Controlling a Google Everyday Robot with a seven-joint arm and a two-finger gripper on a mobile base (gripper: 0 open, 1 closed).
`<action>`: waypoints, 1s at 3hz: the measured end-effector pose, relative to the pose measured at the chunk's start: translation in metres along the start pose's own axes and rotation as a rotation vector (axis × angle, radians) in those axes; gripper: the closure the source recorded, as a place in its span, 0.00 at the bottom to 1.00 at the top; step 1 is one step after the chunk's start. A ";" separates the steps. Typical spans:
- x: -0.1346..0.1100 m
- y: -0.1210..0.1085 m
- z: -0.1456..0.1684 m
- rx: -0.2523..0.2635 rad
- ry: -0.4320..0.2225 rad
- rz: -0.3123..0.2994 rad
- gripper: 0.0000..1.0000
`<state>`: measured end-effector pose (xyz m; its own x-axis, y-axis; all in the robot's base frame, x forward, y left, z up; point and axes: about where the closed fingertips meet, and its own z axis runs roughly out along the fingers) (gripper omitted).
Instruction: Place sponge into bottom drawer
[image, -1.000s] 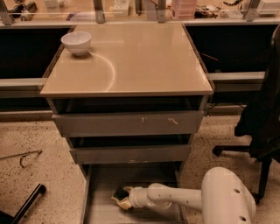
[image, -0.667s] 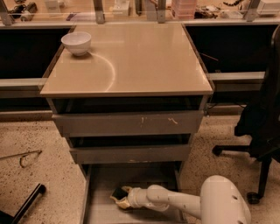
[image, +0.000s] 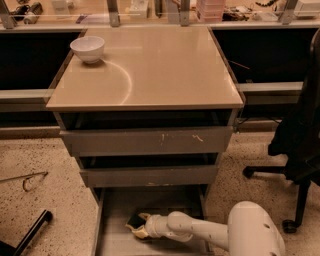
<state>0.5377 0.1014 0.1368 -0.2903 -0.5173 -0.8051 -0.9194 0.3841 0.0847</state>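
The bottom drawer is pulled open under the cabinet, showing its flat grey floor. My gripper reaches into it from the right, low over the floor at the front left. It is opening around the sponge, whose dark green face shows between the fingers, with pale yellow foam below. The sponge is at or just above the drawer floor; I cannot tell if it touches.
A white bowl stands at the back left of the beige cabinet top. The upper and middle drawer fronts are slightly open. An office chair stands at the right. A black bar and a metal hook lie on the floor at the left.
My forearm and elbow have shifted slightly to the left. The gripper and sponge stay in nearly the same spot in the bottom drawer.
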 end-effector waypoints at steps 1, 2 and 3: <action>0.000 0.000 0.000 0.000 0.000 0.000 0.38; 0.000 0.000 0.000 0.000 0.000 0.000 0.15; 0.000 0.000 0.000 0.000 0.000 0.000 0.00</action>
<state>0.5376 0.1015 0.1367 -0.2903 -0.5172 -0.8051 -0.9194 0.3840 0.0848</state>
